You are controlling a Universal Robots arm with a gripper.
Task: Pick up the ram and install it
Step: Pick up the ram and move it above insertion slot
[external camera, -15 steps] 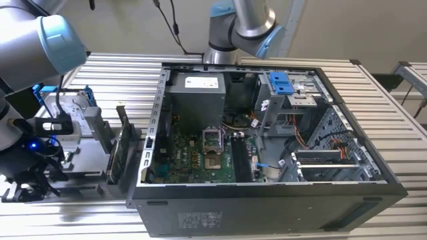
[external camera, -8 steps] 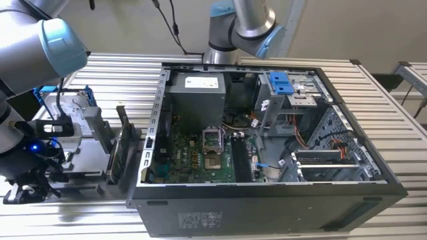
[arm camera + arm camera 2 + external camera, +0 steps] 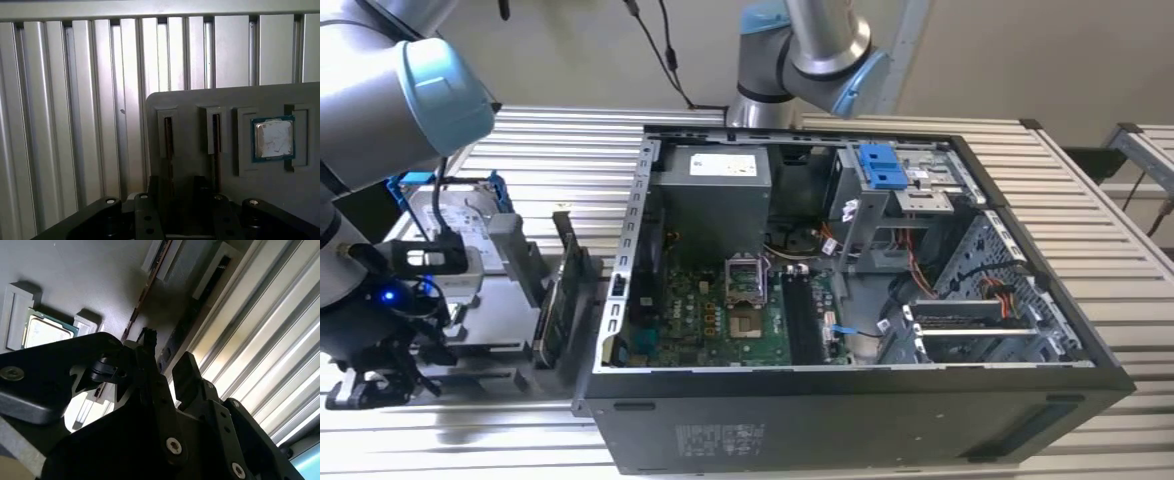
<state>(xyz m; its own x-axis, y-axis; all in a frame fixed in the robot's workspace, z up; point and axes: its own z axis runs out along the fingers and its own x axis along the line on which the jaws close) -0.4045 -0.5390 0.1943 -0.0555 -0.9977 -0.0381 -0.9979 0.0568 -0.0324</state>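
**Jaws spread over the ram's slot**

We see the jaws spread and empty, poised above the grey tray (image 3: 190, 107) on the tabletop (image 3: 75, 125). The ram (image 3: 168, 136) stands on edge in the outermost slot, just ahead of the jaws. Its long axis runs straight away from them, in line with their gap as far as we can judge. A second stick (image 3: 216, 131) stands parallel beside it, toward the CPU (image 3: 272, 139). Both sticks show us only thin top edges, so which one is the ram is our judgement. The fingers (image 3: 187, 371) cut off their near ends.
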